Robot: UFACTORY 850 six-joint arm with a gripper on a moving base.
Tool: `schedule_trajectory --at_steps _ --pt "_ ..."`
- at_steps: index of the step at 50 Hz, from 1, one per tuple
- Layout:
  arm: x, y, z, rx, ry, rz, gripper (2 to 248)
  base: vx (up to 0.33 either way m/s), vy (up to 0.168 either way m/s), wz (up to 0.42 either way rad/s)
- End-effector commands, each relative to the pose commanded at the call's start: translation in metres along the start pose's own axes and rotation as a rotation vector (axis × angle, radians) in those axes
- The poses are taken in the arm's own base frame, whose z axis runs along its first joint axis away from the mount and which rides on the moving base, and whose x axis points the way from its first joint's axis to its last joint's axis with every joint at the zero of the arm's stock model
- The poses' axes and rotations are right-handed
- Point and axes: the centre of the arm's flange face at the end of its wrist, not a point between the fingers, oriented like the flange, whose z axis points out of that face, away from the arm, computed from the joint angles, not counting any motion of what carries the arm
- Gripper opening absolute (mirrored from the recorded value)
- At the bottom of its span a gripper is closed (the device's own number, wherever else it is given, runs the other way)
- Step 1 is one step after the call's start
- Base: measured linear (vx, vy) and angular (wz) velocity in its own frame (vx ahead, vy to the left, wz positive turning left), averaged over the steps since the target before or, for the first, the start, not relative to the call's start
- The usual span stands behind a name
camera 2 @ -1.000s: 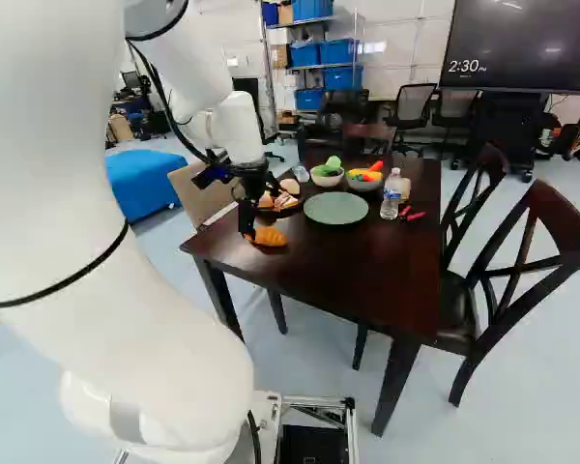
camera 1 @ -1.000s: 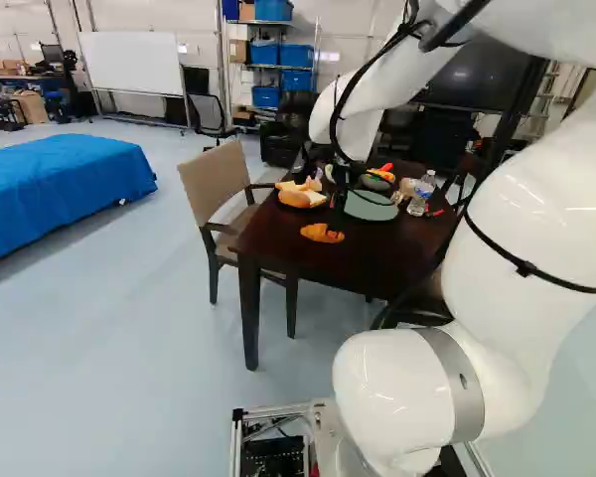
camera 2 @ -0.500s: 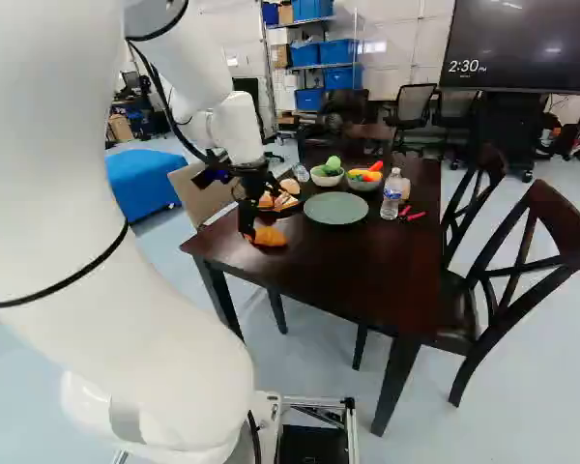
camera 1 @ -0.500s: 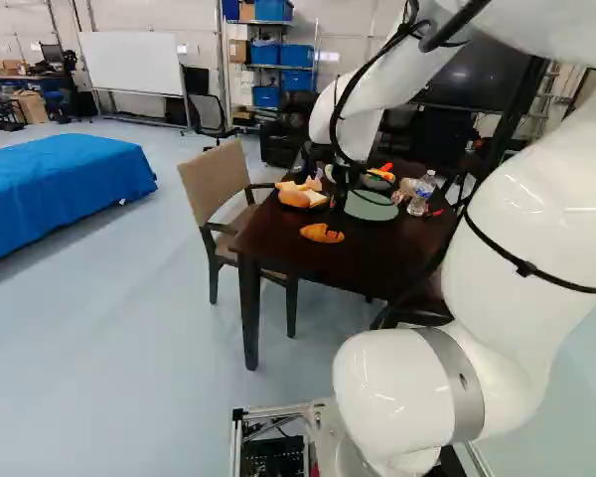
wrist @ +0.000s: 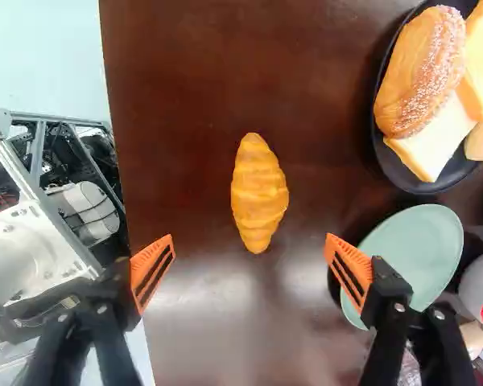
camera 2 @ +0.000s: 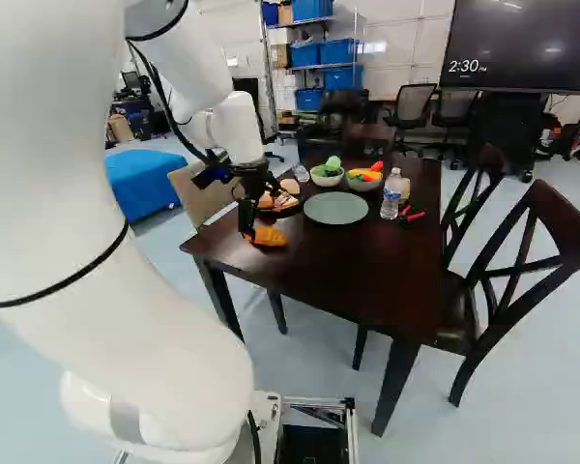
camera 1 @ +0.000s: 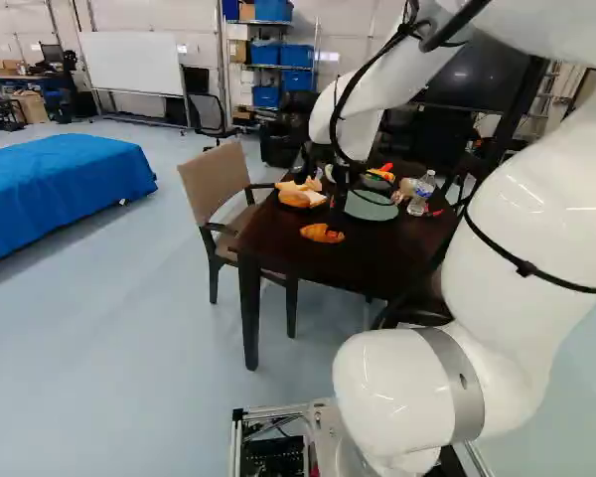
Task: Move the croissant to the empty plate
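dark table (camera 2: 348,275) still holds the unmoved croissant (wrist: 259,193)

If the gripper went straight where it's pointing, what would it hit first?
Most likely the croissant, since the open gripper seems aimed down at it. Depth is hard to judge, though, so its fingertips might reach the table on either side about as soon.

Glossy dark wooden table (wrist: 177,96)

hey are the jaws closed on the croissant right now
No, the jaws stand wide apart, and the croissant lies on the table with a gap on both sides of it.
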Motion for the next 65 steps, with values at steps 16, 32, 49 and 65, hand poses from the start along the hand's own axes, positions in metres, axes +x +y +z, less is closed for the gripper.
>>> schedule_trajectory --at_steps 16,32,49,65 --pt "0.002 0.001 0.000 0.000 0.001 -0.004 247 0.000 0.000 0.000" --pt "0.007 0.003 0.001 0.001 0.003 -0.013 247 0.000 0.000 0.000" --pt "0.012 0.008 0.002 0.000 0.005 -0.020 247 0.000 0.000 0.000" --pt "0.017 0.015 0.013 0.019 0.000 -0.025 247 0.000 0.000 0.000"
